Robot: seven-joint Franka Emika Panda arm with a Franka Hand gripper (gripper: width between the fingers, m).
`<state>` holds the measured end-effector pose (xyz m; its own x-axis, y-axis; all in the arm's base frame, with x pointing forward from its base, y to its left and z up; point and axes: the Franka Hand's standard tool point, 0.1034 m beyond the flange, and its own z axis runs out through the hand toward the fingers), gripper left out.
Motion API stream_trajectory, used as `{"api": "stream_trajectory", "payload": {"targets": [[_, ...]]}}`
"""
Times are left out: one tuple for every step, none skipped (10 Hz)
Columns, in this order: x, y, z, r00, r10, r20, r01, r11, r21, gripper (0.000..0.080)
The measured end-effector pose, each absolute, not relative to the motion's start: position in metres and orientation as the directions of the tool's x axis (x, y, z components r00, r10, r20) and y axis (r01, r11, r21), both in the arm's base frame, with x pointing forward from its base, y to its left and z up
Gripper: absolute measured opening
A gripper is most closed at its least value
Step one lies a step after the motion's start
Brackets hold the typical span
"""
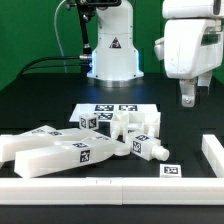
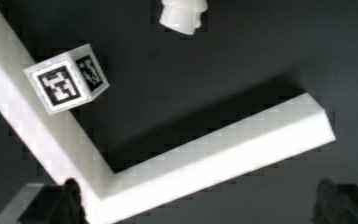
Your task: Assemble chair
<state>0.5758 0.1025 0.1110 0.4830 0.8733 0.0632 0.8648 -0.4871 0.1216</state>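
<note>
exterior view: the gripper (image 1: 187,97) hangs high at the exterior view's right, well apart from the chair (image 1: 60,150). the chair's loose parts lie in a heap low at the exterior view's left and middle, just in front of the marker board (image 1: 112,108). a white rail (image 1: 100,186) borders the table, probably to stop parts from sliding away.

wrist view: the two dark fingers (image 2: 48,205) stand wide apart with nothing between them. below them is the rail's corner with a tag (image 2: 69,82), and a small white piece (image 2: 181,15), maybe of the chair, at the frame's edge. i judge that no grasp has begun yet.
</note>
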Motion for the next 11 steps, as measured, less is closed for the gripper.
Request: {"api": "stream_trajectory", "payload": {"targets": [[0.576, 0.102, 0.111, 0.483, 0.873, 0.063, 0.865, -0.487, 0.122, 0.0650], [0.576, 0.102, 0.111, 0.483, 0.873, 0.063, 0.865, -0.487, 0.122, 0.0650], [0.576, 0.102, 0.111, 0.484, 0.872, 0.064, 0.864, -0.489, 0.121, 0.0650], [0.576, 0.102, 0.111, 0.485, 0.872, 0.064, 0.864, -0.489, 0.120, 0.0650], [0.576, 0.096, 0.110, 0.502, 0.863, 0.056, 0.857, -0.505, 0.103, 0.0650], [0.583, 0.077, 0.111, 0.555, 0.830, 0.053, 0.826, -0.558, 0.079, 0.0650], [0.588, 0.061, 0.102, 0.584, 0.809, 0.061, 0.806, -0.587, 0.073, 0.0650], [0.586, 0.048, 0.087, 0.586, 0.806, 0.078, 0.803, -0.591, 0.076, 0.0650], [0.582, 0.039, 0.080, 0.600, 0.796, 0.080, 0.794, -0.605, 0.060, 0.0650], [0.584, 0.042, 0.083, 0.602, 0.794, 0.082, 0.792, -0.607, 0.064, 0.0650], [0.583, 0.042, 0.082, 0.601, 0.795, 0.081, 0.793, -0.606, 0.063, 0.0650]]}}
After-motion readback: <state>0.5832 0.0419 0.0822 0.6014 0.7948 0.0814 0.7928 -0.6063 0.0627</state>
